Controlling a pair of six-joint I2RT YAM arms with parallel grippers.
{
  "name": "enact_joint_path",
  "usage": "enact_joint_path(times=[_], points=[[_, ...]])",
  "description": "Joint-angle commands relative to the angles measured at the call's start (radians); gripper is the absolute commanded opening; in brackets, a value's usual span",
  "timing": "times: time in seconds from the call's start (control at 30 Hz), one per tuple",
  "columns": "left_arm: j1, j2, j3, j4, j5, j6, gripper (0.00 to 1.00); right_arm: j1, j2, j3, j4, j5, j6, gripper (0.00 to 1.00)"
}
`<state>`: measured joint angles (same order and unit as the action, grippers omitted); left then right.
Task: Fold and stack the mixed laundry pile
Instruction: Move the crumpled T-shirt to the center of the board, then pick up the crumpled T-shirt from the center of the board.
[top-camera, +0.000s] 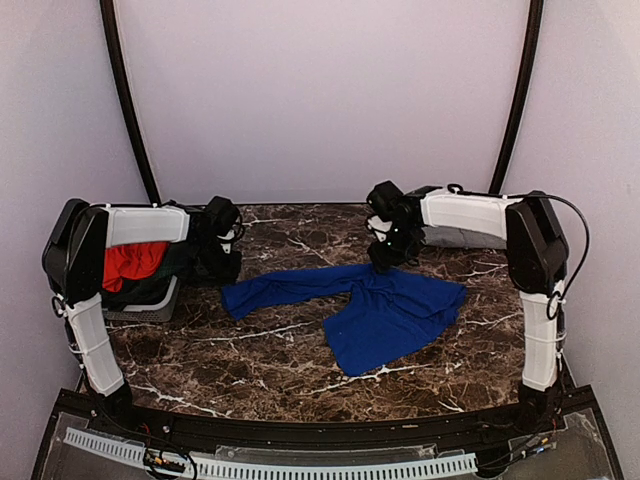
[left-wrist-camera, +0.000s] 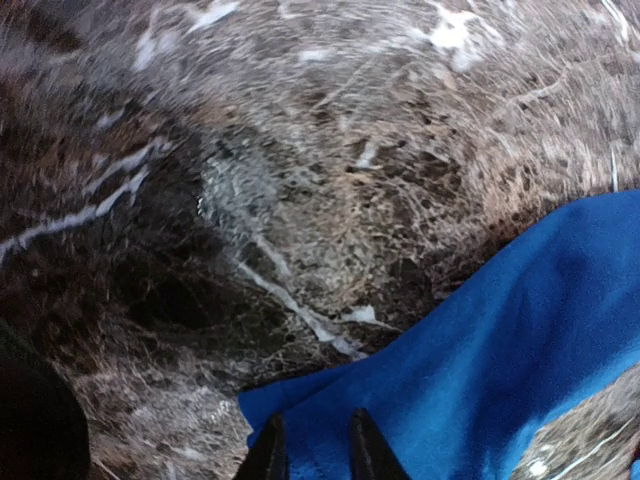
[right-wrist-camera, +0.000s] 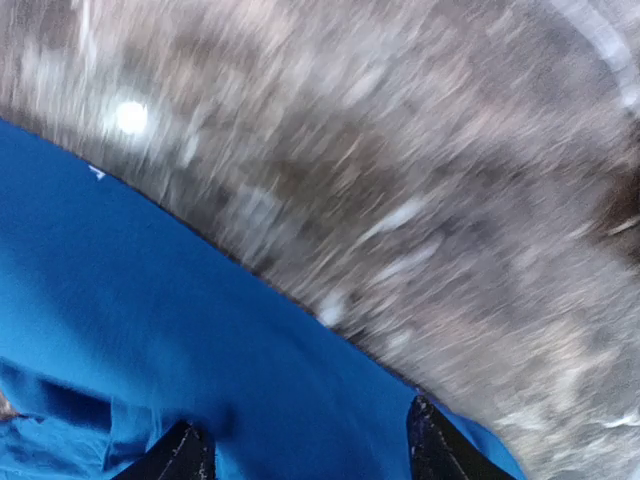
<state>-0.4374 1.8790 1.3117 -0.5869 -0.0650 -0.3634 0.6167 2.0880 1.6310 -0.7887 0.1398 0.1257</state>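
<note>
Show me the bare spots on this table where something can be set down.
Free: the near strip of marble table in front of the blue shirt, and the far middle between left gripper and right gripper. Crowded: the left side, with the basket and red-orange garment.

I view the marble table (top-camera: 250, 350) from above and behind; both wrist cameras look down close, sharing the blue garment (top-camera: 385, 305).

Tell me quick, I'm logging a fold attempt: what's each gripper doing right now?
Left gripper: fingers close together over the blue T-shirt; a grip cannot be told.
Right gripper: open, above the blue T-shirt, holding nothing.
</note>
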Motion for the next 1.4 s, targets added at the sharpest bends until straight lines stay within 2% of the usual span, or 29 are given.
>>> enact_joint_path(times=[0.0,0.03,0.1,0.2,0.3,0.4,0.57,0.67,1.0,1.1,1.13,1.23,1.27,1.37], points=[[0.009,-0.08,0.004,-0.043,-0.023,-0.012,0.28,-0.027,-0.098,0.097,-0.048,0.075,-0.077,0.66],[0.009,-0.092,0.0,-0.042,-0.024,-0.013,0.37,-0.022,-0.149,0.055,-0.031,0.028,-0.089,0.68],[0.009,-0.148,-0.018,-0.024,-0.014,-0.002,0.45,0.002,-0.263,-0.051,-0.003,-0.083,-0.109,0.68],[0.008,-0.194,-0.043,-0.001,0.044,0.03,0.51,0.072,-0.393,-0.219,0.043,-0.245,-0.081,0.68],[0.007,-0.237,-0.056,0.008,0.112,0.042,0.56,0.171,-0.419,-0.311,0.045,-0.307,-0.023,0.68],[-0.001,-0.264,-0.075,0.018,0.175,0.057,0.6,0.251,-0.38,-0.371,0.059,-0.291,0.02,0.75],[-0.016,-0.302,-0.099,0.021,0.217,0.06,0.62,0.333,-0.262,-0.377,0.038,-0.199,0.064,0.85],[-0.025,-0.312,-0.114,0.015,0.223,0.058,0.62,0.364,-0.239,-0.38,0.027,-0.184,0.067,0.87],[-0.068,-0.342,-0.197,0.004,0.224,0.038,0.58,0.467,-0.2,-0.459,-0.004,-0.18,0.136,0.73],[-0.072,-0.33,-0.205,0.008,0.177,0.022,0.61,0.471,-0.129,-0.461,-0.046,-0.099,0.172,0.59],[-0.072,-0.318,-0.201,0.011,0.169,0.018,0.61,0.472,-0.118,-0.463,-0.051,-0.082,0.182,0.49],[-0.072,-0.268,-0.169,0.011,0.138,0.015,0.64,0.472,-0.17,-0.476,-0.057,-0.062,0.219,0.07],[-0.072,-0.232,-0.157,-0.004,0.127,0.015,0.65,0.472,-0.211,-0.481,-0.066,-0.049,0.237,0.0],[-0.072,-0.164,-0.095,-0.021,0.097,0.028,0.65,0.472,-0.342,-0.486,-0.119,0.031,0.294,0.0]])
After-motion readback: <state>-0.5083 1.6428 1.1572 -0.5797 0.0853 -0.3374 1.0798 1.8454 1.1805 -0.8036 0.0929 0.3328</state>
